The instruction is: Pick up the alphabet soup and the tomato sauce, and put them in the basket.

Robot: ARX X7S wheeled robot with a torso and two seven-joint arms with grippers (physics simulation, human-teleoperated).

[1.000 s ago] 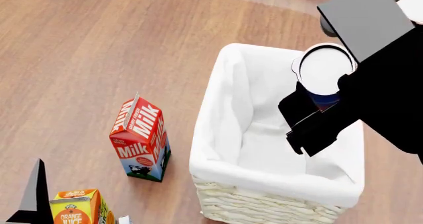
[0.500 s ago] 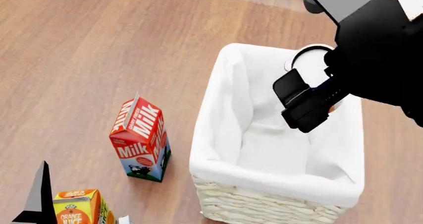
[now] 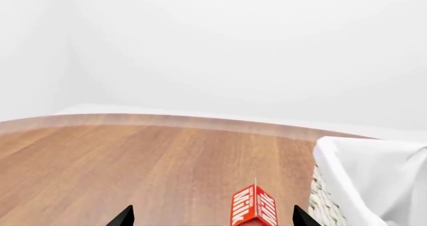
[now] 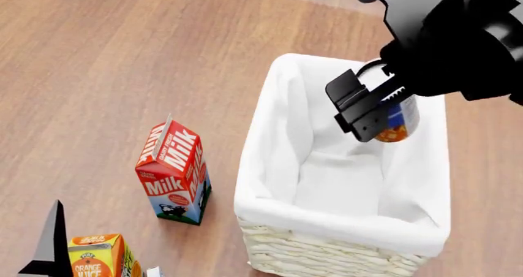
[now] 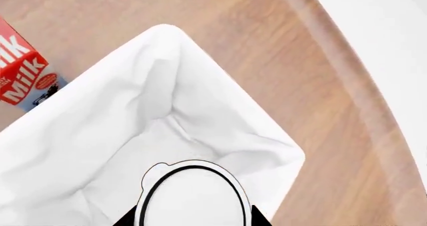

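Observation:
The alphabet soup [image 4: 398, 121], a blue can with an orange picture, hangs tilted over the far part of the basket [image 4: 276, 185], inside its rim line. My right gripper [image 4: 383, 105] is shut on the can. In the right wrist view the can's white top [image 5: 193, 198] fills the space between the right gripper's [image 5: 192, 220] dark tips, with the basket's white liner [image 5: 160, 71] beneath. My left gripper [image 3: 213, 218] is open with nothing between its fingers, low at the near left; one of its fingers [image 4: 49, 246] shows in the head view. The tomato sauce is out of view.
A red milk carton [image 4: 173, 173] stands upright on the wooden table left of the basket, also visible as the milk carton [image 3: 253, 208] beyond the left gripper. An orange juice carton [image 4: 97, 257] sits at the near left. The basket's cloth edge [image 3: 360, 176] lies right of the left gripper.
The right arm has swung and tilted the can: its white top faced the head camera before, and now its blue side shows, lower over the basket. The left arm hardly moved.

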